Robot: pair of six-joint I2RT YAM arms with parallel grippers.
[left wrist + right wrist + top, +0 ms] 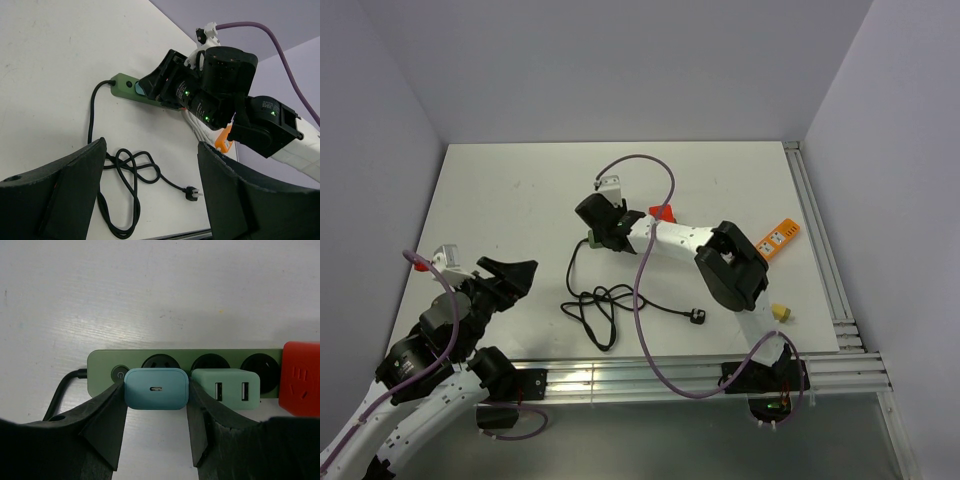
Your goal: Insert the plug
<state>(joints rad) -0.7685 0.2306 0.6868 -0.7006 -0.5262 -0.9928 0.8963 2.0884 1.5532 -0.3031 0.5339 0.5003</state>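
Top view: the right gripper [599, 229] sits over the green power strip [591, 240]. The left gripper [515, 272] hovers well apart, jaws wide and empty.
Left wrist view: the black cable [125, 170] lies coiled on the table.
Right wrist view: the jaws clamp the blue charger [156, 389] at the strip's first socket; it is possibly not fully seated.

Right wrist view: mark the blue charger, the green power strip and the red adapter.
blue charger [156, 389], right wrist, front face.
green power strip [101, 364], right wrist, left end.
red adapter [300, 379], right wrist, front face.
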